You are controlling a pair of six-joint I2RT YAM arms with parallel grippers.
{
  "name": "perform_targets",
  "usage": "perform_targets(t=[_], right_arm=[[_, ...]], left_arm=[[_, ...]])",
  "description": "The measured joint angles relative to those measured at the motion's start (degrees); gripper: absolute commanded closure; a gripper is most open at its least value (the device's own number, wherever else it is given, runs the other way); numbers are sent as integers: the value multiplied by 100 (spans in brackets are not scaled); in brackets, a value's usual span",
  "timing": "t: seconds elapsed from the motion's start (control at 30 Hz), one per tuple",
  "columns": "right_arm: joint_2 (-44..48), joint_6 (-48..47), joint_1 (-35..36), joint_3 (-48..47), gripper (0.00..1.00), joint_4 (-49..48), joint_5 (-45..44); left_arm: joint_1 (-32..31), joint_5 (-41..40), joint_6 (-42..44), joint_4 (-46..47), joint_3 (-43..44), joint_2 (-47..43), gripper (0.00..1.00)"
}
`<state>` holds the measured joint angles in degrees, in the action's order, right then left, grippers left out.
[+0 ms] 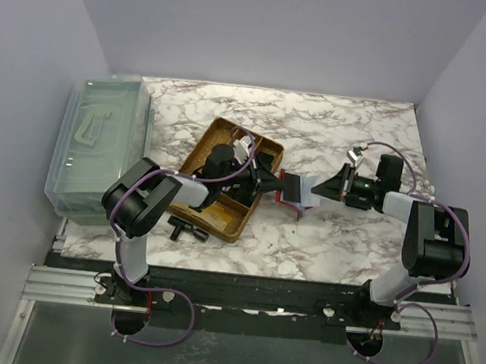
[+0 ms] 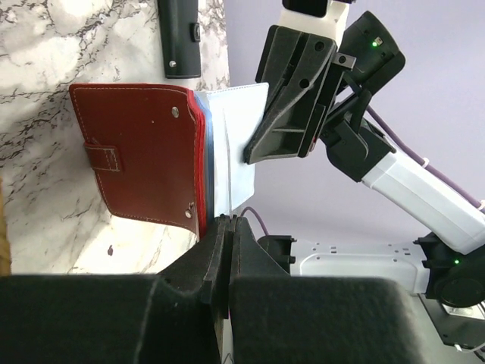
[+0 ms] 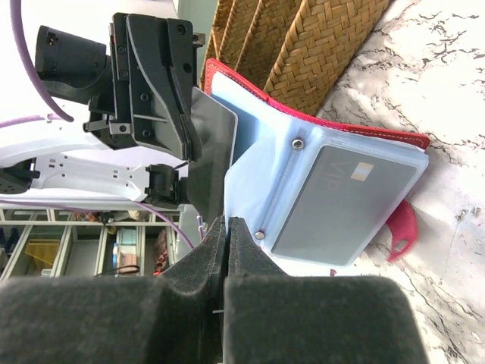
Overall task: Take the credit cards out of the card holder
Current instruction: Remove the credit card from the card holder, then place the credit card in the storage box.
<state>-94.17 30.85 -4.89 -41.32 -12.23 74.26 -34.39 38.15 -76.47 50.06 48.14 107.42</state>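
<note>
The red leather card holder (image 1: 292,190) is held open above the marble table between my two grippers. In the left wrist view its red cover (image 2: 140,152) faces me, with pale blue plastic sleeves (image 2: 242,129) fanned out behind it. My left gripper (image 2: 229,220) is shut on a thin grey card, seen edge-on here and flat in the right wrist view (image 3: 214,155). My right gripper (image 3: 227,221) is shut on the edge of a plastic sleeve (image 3: 261,182). Another grey card (image 3: 341,199) sits inside a sleeve. In the top view the left gripper (image 1: 271,183) and the right gripper (image 1: 322,190) flank the holder.
A wicker basket (image 1: 221,141) stands just left of the holder, under my left arm; it also shows in the right wrist view (image 3: 303,45). A clear plastic bin (image 1: 99,145) stands at the far left. A black tool (image 1: 188,228) lies near the basket's front edge.
</note>
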Motion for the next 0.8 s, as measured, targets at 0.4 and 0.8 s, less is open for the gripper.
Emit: perform_targets(t=[0.4, 0.8], right_arm=[[0, -435, -13, 0, 100, 413, -164], [11, -844, -11, -37, 100, 780, -376]], left_arm=[[374, 227, 278, -444, -280, -627, 100], [1447, 632, 3453, -5243, 1432, -1239, 100]])
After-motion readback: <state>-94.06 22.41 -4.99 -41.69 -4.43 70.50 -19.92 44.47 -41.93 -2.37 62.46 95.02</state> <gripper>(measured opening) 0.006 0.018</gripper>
